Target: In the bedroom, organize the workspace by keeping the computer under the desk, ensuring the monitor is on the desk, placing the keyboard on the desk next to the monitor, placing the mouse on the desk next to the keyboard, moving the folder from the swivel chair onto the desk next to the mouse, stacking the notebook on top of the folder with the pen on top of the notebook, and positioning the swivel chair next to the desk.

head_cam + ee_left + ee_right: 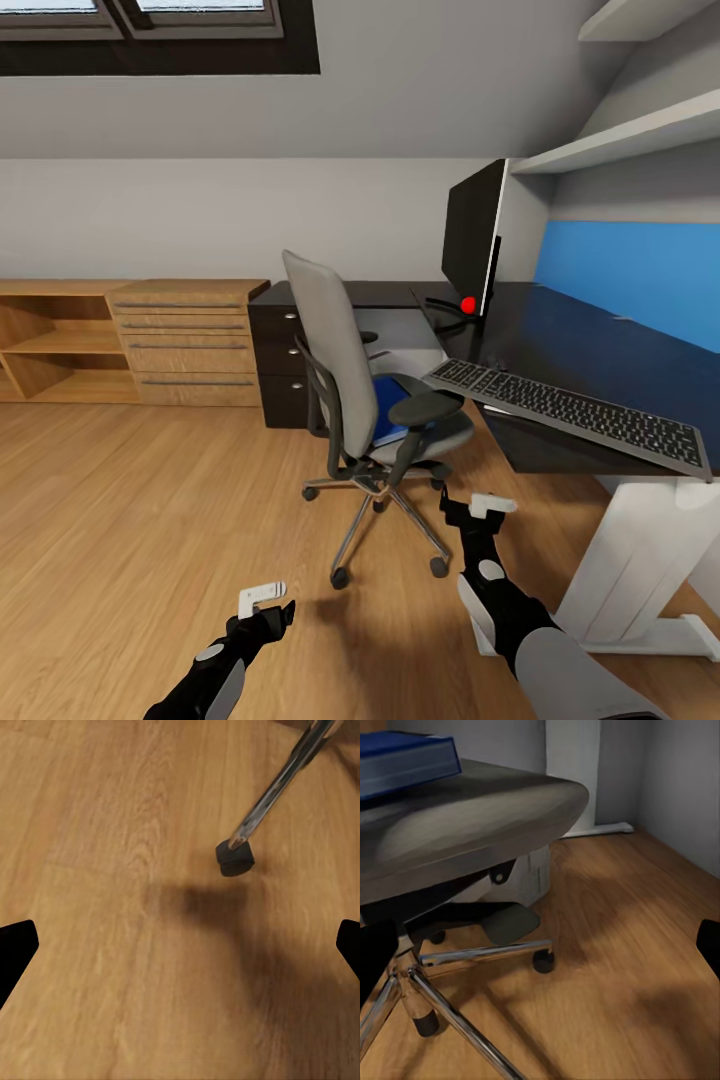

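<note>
Head view: the left gripper [268, 597] and right gripper [490, 507] hang low over the wood floor [120, 520], both with fingers spread and holding nothing. Just ahead stands the swivel chair [370, 400], the blue folder [390, 408] lying on its seat, its chrome base between the 2 arms. Beyond, the keyboard [570, 408] and monitor [473, 240] sit on the desk [600, 350]; a dresser [185, 340] lines the far wall.
</note>
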You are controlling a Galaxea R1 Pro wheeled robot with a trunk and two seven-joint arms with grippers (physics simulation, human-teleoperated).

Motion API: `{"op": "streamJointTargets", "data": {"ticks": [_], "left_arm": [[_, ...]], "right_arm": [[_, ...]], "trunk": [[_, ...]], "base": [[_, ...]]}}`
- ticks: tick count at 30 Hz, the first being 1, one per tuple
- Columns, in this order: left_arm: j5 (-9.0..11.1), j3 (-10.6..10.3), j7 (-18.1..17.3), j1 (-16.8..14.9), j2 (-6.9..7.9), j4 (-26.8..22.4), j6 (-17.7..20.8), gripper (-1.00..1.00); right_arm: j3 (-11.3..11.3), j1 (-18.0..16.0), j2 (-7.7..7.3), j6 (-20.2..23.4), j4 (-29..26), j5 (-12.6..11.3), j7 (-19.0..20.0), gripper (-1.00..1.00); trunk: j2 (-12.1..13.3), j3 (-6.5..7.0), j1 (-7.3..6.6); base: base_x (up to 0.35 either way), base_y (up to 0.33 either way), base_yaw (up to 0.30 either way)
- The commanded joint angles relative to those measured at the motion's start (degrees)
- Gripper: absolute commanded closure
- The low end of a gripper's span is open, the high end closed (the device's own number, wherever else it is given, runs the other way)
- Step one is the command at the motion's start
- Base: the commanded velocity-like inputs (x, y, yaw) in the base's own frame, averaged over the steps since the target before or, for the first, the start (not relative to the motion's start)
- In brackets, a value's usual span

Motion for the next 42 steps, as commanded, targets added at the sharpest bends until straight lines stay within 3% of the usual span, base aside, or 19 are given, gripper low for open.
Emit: {"op": "streamJointTargets", "data": {"ticks": [1, 19, 33, 42], "left_arm": [[0.5, 0.3, -0.4, 0.0, -0.05, 0.0, 0.0, -1.0], [0.6, 0.3, -0.4, 0.0, -0.05, 0.1, 0.0, -1.0], [0.6, 0.4, -0.5, 0.0, 0.01, 0.1, 0.0, -1.0], [0.6, 0.4, -0.5, 0.0, 0.04, 0.1, 0.0, -1.0]], "right_arm": [[0.5, 0.0, -0.02, -0.3, 0.0, -0.5, -0.4, -1.0], [0.5, 0.0, 0.83, -0.9, 0.1, -0.6, -0.8, -1.0], [0.5, -0.1, 1.58, -0.9, 0.1, -0.6, -3.6, -1.0], [0.5, -0.1, 1.99, -1.0, 0.1, -0.8, -4.4, -1.0]], "trunk": [[0.0, -0.05, -0.01], [0.0, -0.05, -0.01], [0.0, -0.05, -0.01], [0.0, -0.07, -0.01]], "base": [[0.016, -0.01, 0.0], [0.015, -0.002, 0.0], [0.234, 0.028, 0.0], [0.065, 0.004, 0.022]]}}
